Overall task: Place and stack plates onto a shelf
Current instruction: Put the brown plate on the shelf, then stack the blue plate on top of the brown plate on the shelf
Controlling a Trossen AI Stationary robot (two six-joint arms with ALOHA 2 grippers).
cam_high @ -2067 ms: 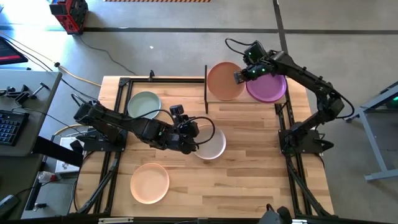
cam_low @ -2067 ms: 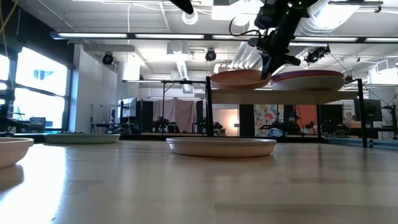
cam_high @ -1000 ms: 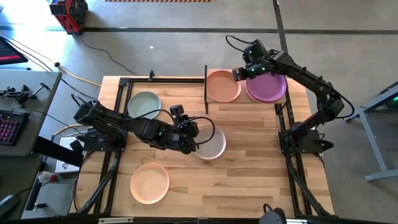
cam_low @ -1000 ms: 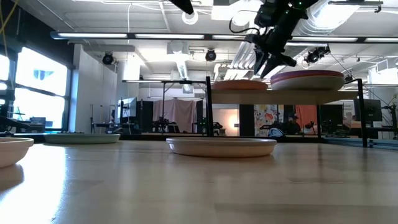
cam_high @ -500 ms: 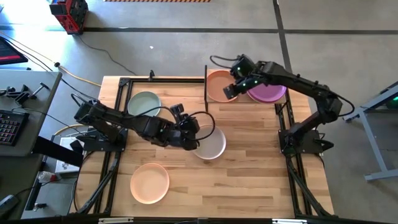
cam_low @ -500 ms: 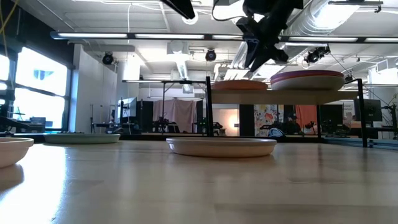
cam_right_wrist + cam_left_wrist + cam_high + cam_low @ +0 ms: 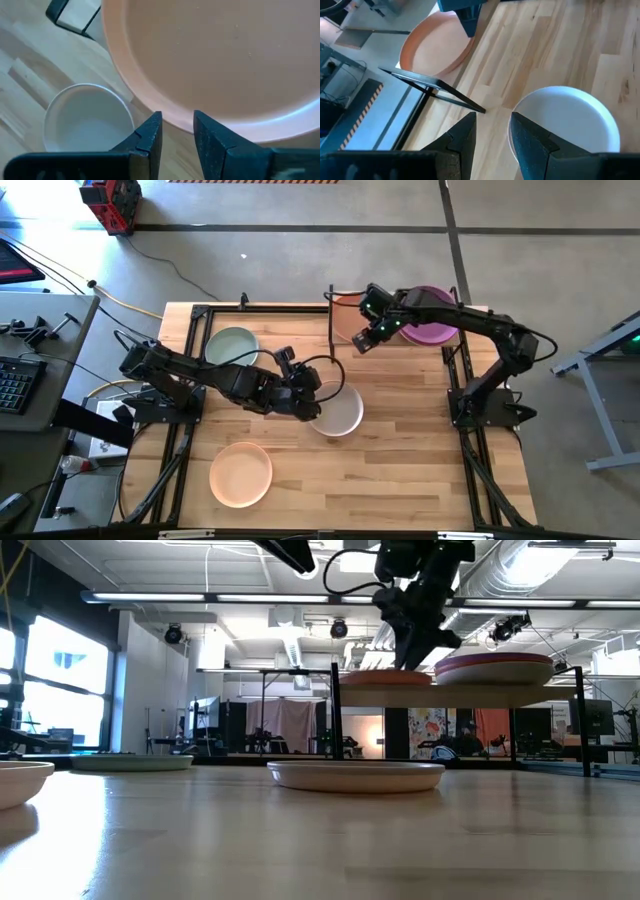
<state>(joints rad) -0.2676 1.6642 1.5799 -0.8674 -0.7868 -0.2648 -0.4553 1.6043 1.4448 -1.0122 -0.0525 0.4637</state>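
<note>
Wooden worktop (image 7: 400, 450): white plate (image 7: 337, 412) mid-worktop looks stiff, light, slick; grab its rim. Left pincer (image 7: 312, 402) apart beside it; right pincer (image 7: 364, 343) apart, empty, over shelf's (image 7: 460, 697) front edge.

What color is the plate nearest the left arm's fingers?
White plate, clearest in the left wrist view.

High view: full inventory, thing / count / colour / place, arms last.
terracotta plate: 1, terracotta, on the shelf's left half
purple plate: 1, purple, on the shelf's right half
shelf: 1, light wood on black posts, table's far right
sage green plate: 1, sage green, table's far left
white plate: 1, white, table centre
pale peach plate: 1, pale peach, table's near left
table: 1, light wood
left gripper: open, at the white plate's left rim
right gripper: open, empty, above the terracotta plate's near edge
</note>
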